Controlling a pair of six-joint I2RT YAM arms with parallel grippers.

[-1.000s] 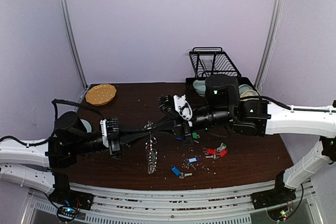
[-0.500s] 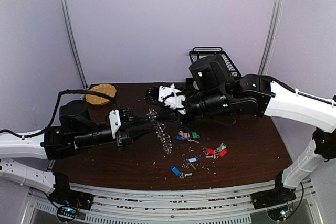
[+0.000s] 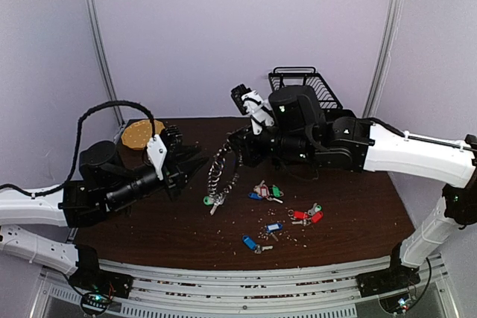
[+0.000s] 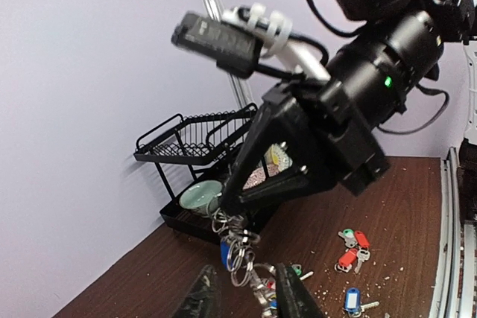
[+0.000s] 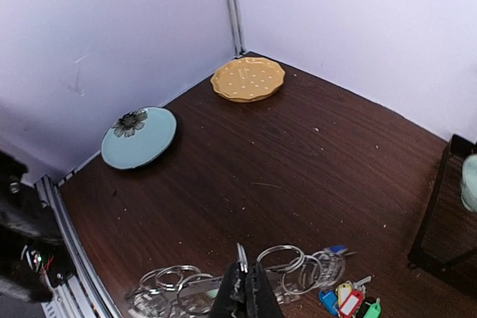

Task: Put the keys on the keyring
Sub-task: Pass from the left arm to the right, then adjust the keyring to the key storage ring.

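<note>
The keyring [image 3: 221, 173], a chain of linked silver rings, hangs above the table from my right gripper [image 3: 239, 148], which is shut on one ring [image 5: 242, 257]. A green tag [image 3: 208, 200] hangs at its low end. My left gripper [image 3: 192, 161] stands open to the left of the chain, apart from it; in the left wrist view the rings [image 4: 240, 247] show beyond its spread fingers [image 4: 293, 296]. Loose keys lie on the table: a green and blue cluster [image 3: 265, 192], a red pair [image 3: 306, 215], and two blue ones [image 3: 274, 226] [image 3: 250, 243].
A black dish rack [image 3: 302, 87] with a green bowl [image 4: 200, 197] stands at the back right. A yellow plate [image 5: 247, 79] and a pale blue plate [image 5: 139, 137] lie at the back left. Crumbs dot the brown table [image 3: 350, 214].
The left gripper has opened, let go of the chain and drawn back to the left. The right gripper has lifted the keyring up and toward the back.
</note>
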